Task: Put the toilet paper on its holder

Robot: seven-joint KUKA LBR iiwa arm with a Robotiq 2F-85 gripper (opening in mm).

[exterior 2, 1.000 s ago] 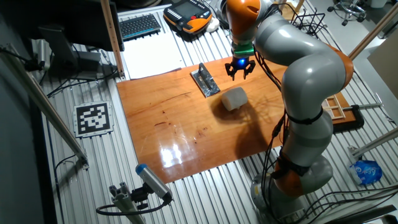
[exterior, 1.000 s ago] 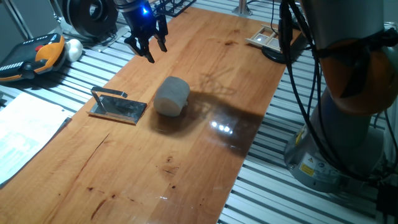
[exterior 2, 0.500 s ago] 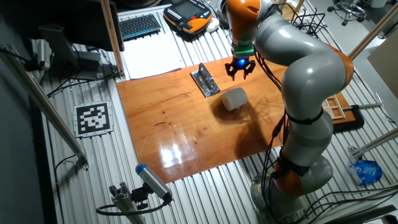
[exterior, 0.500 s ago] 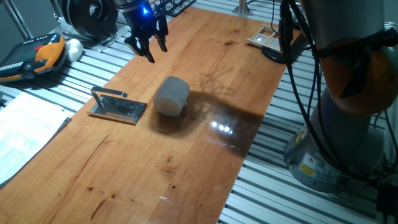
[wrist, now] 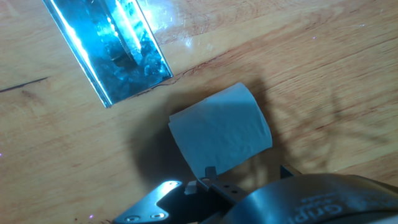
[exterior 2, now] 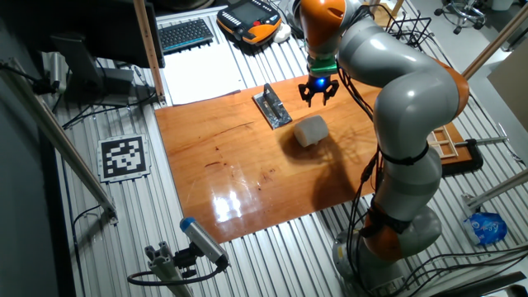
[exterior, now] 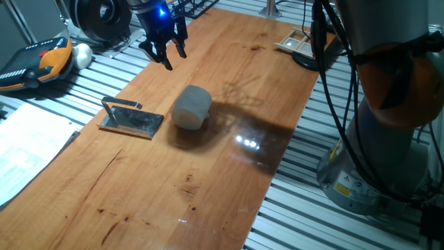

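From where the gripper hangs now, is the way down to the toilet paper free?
Probably yes. The gripper hangs open above the board, the toilet paper lies on its side just in front of it, apart from the holder, with nothing between.

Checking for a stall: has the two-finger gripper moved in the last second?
No. The gripper hangs at the same spot above the wooden table, beyond the white toilet paper roll.

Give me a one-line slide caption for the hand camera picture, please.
Looking down from the hand: a fat white toilet paper roll lies on its side on the wooden table, near the shiny metal plate holder.
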